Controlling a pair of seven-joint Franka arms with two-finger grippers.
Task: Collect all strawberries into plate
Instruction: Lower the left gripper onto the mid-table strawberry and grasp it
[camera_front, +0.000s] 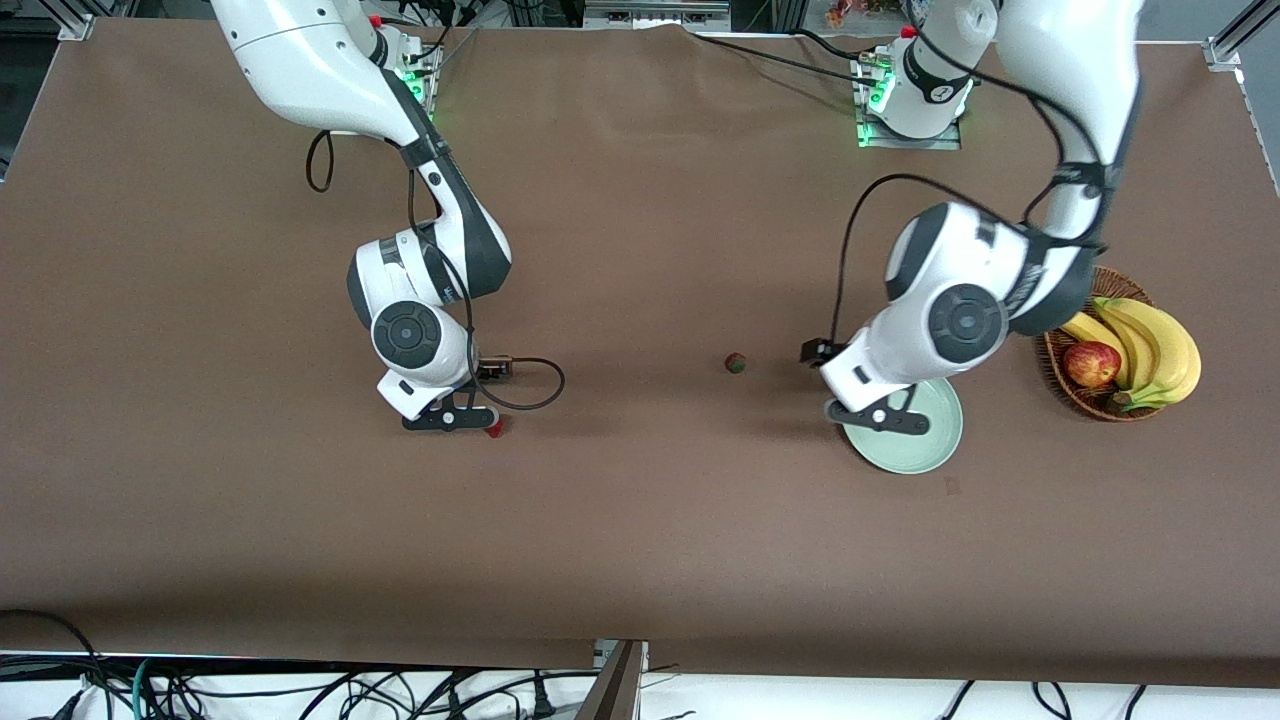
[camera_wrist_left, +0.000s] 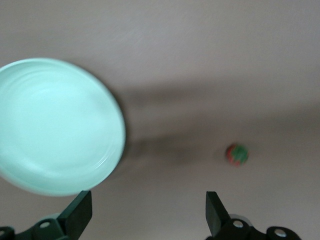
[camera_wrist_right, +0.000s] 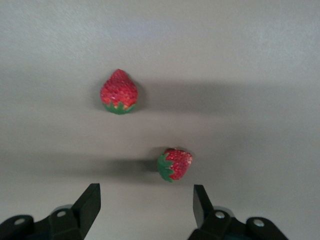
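Two strawberries show in the right wrist view, one farther out and one just ahead of the fingertips. My right gripper is open above the table with nothing between its fingers. In the front view that gripper hides all but one strawberry at its edge. A third strawberry lies mid-table. The mint-green plate is empty. My left gripper hangs open over the plate's edge, holding nothing.
A brown wicker basket with bananas and a red-yellow apple stands beside the plate, toward the left arm's end of the table. A brown cloth covers the table.
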